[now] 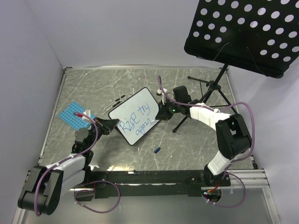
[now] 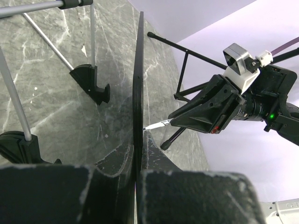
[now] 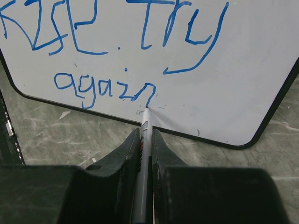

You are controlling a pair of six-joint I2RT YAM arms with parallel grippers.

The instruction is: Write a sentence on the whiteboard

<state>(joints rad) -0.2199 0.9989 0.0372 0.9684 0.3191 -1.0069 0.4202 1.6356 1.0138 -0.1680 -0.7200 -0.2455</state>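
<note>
A robot lab cell: plain white walls (image 1: 117,32) enclosing a marble-patterned table (image 1: 93,88), aluminium mounting rail (image 1: 247,179).

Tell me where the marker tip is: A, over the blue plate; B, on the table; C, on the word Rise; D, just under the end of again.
D: in the right wrist view, the marker in the right hand touches the whiteboard just below the sentence's last letter.

whiteboard (image 3: 252,60), line 1: "Rise try" in blue marker ink, lettered more like "RiSE try"
whiteboard, line 2: "again", all lowercase, same blue, tucked under the "Rise"
sentence (image 1: 136,120) from the top view: both lines readable there too, slanted along with the board
marker (image 3: 144,133) barrel: bit of red print, way too small to read
</note>
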